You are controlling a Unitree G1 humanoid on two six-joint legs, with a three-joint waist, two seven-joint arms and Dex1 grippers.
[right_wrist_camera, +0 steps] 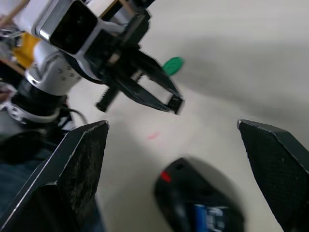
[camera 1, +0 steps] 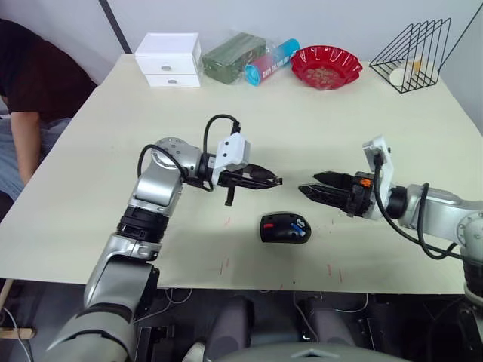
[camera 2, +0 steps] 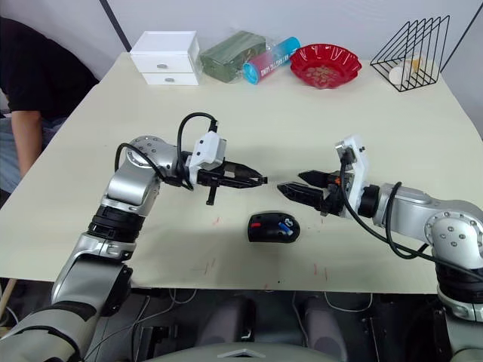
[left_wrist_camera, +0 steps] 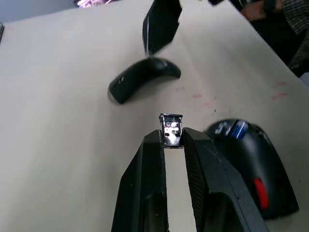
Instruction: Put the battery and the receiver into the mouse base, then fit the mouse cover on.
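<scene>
Between left fingers (left_wrist_camera: 203, 164) — receiver (left_wrist_camera: 171, 130); right fingers (right_wrist_camera: 275, 164) wide apart.

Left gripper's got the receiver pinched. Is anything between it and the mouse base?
Nothing visible. The left gripper holds the receiver above bare table, with the open mouse base just beside it. The right gripper, open, hangs off to the side.

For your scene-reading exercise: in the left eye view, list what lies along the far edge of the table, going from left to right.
White drawer box → green packet → blue and pink tube → red bowl → black wire rack.
</scene>
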